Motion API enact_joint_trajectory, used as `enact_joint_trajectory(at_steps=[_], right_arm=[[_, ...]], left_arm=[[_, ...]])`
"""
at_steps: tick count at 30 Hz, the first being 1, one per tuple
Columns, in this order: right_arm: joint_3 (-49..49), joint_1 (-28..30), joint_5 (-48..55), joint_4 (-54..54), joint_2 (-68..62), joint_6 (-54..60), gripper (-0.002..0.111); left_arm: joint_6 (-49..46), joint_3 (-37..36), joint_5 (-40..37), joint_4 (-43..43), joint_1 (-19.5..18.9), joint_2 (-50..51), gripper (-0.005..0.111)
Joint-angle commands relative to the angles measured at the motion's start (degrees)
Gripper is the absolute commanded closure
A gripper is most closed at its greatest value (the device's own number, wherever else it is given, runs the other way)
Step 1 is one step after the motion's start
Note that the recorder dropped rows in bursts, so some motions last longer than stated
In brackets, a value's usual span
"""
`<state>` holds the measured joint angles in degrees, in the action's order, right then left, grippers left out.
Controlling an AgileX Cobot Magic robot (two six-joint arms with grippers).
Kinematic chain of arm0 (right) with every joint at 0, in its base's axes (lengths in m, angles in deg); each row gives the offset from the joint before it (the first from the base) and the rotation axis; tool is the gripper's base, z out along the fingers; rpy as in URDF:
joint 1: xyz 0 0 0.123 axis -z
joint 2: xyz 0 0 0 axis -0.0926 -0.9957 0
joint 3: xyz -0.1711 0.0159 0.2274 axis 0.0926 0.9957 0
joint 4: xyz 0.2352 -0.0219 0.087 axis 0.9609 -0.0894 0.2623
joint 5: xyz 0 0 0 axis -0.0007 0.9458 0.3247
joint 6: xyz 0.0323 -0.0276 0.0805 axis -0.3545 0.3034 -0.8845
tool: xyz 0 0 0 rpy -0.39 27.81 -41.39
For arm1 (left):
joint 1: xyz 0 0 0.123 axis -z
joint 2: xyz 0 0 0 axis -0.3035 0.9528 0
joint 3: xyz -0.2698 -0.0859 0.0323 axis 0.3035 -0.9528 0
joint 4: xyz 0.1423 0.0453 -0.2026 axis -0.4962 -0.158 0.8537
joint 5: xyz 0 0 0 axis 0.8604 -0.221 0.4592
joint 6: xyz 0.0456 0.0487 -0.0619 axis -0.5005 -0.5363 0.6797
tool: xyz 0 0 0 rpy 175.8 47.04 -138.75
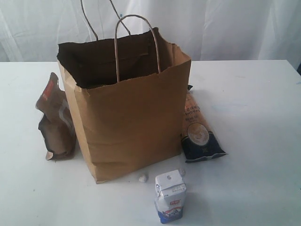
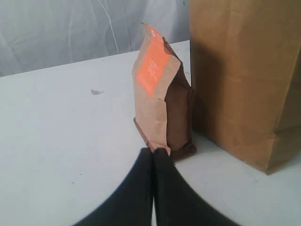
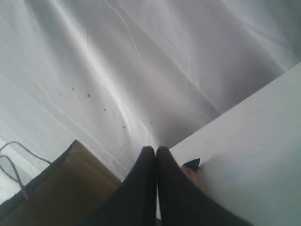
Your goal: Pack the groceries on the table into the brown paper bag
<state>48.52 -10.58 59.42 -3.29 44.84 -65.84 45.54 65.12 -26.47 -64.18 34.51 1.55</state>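
In the exterior view the brown paper bag stood upright and open in the middle of the bench. Three groceries were plainly outside it: the dark-brown pouch leaned just beside its left wall, the long orange-navy packet lay along its right wall, and the small white-blue carton stood alone in front. The gold-lidded clear jar, the silver-lidded clear can and the white-capped yellow grain bottle were nowhere on the bench. The bag's inside was too dark to tell whether they were already packed. Neither arm showed in this view. In the left wrist view the left pincer was pressed together and empty, raised well over the bench. Its tips were up in front of the dark-brown pouch, which stood just beside the brown paper bag; contact could not be judged. In the right wrist view the right pincer was likewise together and held nothing. It was raised near the rim of the brown paper bag, with an end of the long orange-navy packet peeping past it. At least three items seemed left to pack, and the packet or the carton looked the likeliest next.
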Motion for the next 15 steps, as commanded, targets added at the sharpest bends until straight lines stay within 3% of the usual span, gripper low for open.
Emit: enact_joint_trajectory(at_steps=[1,5,10,12,15], right_arm=[[-11.9,-0.8,16.4,1.7,0.3,12.7,0.108],[-23.9,-1.8,34.4,6.9,-5.3,29.3,0.108],[-35.6,-2.0,55.5,6.5,-20.3,35.3,0.105],[-37.9,-2.6,58.5,6.6,-25.4,35.4,0.097],[-39.4,-3.5,60.0,7.7,-32.0,39.2,0.072]], left_arm=[[-0.2,-0.2,0.2,0.7,-0.2,-0.3,0.107],[-0.2,-0.2,0.2,0.7,-0.2,-0.3,0.107],[-0.2,-0.2,0.2,0.7,-0.2,-0.3,0.107],[-0.2,-0.2,0.2,0.7,-0.2,-0.3,0.107],[-0.2,-0.2,0.2,0.7,-0.2,-0.3,0.107]])
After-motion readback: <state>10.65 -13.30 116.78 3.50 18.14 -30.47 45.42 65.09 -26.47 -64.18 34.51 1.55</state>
